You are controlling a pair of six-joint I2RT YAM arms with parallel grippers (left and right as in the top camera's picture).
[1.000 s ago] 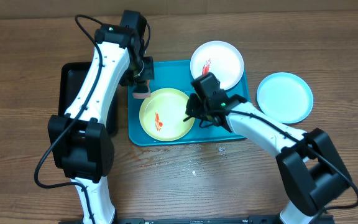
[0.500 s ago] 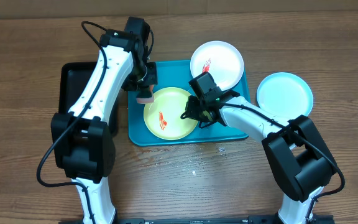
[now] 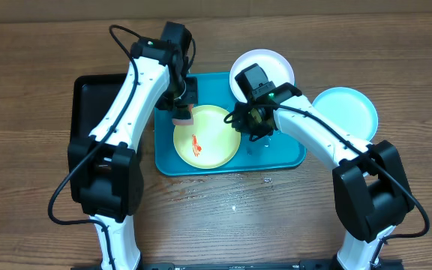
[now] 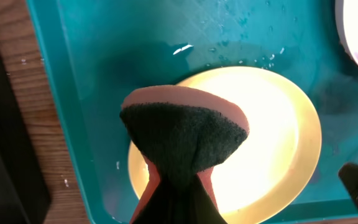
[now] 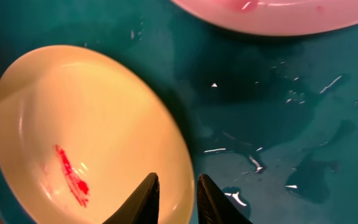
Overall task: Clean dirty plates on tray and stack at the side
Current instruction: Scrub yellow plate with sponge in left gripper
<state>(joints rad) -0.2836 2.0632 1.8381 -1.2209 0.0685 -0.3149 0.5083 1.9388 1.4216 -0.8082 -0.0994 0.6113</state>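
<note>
The left claw is clenched on the sponge, above the 11 o'clock rim of the yellow-green plate. The right claw, narrowly parted, straddles that plate's 3 o'clock rim; whether it pinches, I cannot tell. The plate lies in the tray.

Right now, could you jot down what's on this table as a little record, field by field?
blue tray: wet, carries two plates
yellow-green plate: on the blue tray, one red smear
white plate: at the tray's far corner, red smears
light blue plate: on the table beside the tray, looks clean
left gripper: shut on the sponge, over the yellow-green plate's edge
right gripper: straddling the yellow-green plate's rim
black tray: beside the blue tray
</note>
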